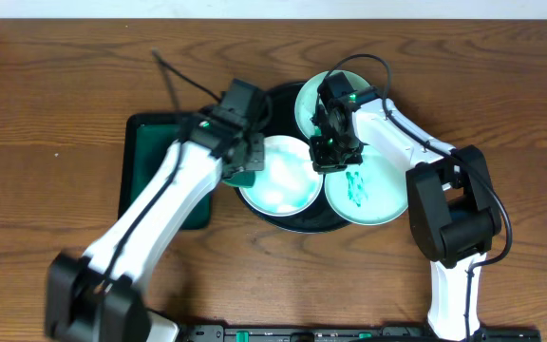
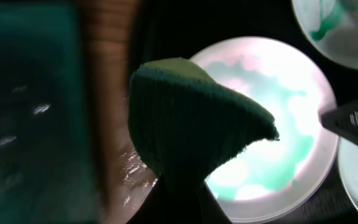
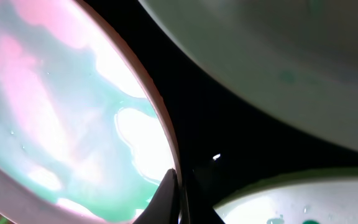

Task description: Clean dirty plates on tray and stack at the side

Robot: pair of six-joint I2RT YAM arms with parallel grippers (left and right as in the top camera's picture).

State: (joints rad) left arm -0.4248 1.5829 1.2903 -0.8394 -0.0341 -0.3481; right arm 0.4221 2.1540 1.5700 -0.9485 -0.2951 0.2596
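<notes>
Here, the left gripper (image 1: pixel 245 167) is clamped on a dark green sponge (image 2: pixel 191 124), which is held in the air above the left edge of a wet, pale mint round plate (image 1: pixel 283 180) streaked with green, at the front left of the large round black tray (image 1: pixel 297 226). The right gripper (image 3: pixel 178 190) has its jaws drawn narrow, pinching that plate's right rim. Two more plates lie on the tray: a back plate (image 1: pixel 313 100) and a right plate (image 1: pixel 373 190) with green scribble. A dark green rectangular tray (image 1: pixel 145 166) lies just left

Glossy wet plates (image 1: pixel 278 174), fuzzy green sponge (image 2: pixel 191 118), wood-grain table (image 1: pixel 55 95)
</notes>
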